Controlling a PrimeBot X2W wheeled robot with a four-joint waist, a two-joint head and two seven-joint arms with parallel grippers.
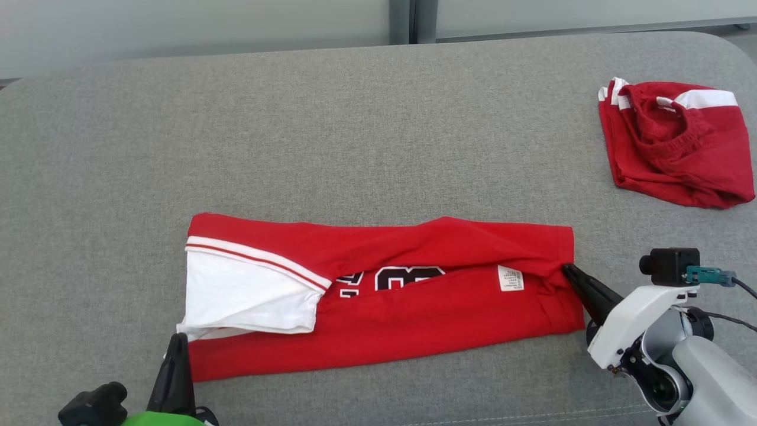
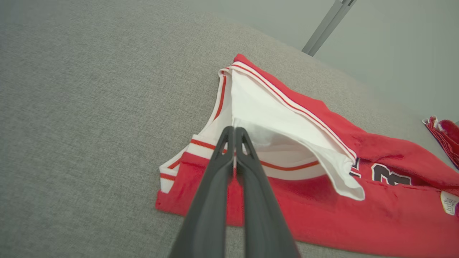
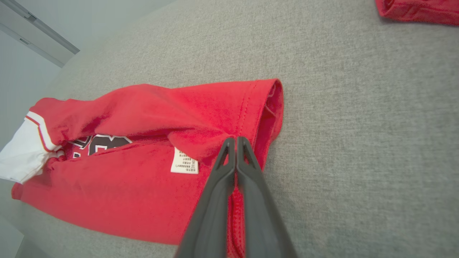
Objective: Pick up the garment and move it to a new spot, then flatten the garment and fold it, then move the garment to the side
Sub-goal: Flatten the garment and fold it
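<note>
Two arms low, fingers angled inward: left gripper [image 1: 176, 338] and right gripper [image 1: 568, 270] pinch ends of one jersey [image 1: 414, 319]; one red bundle [image 1: 674, 154] apart.

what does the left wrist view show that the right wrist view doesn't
Left wrist view, not the right: the left claw, closed on the white panel of the jersey, and the striped trim at the near corner.
Right wrist view, not the left: the right claw, closed on a red fold beside the open hem.
Both: the jersey, its white panel, black number and care label, the second red garment and the grey surface.
</note>
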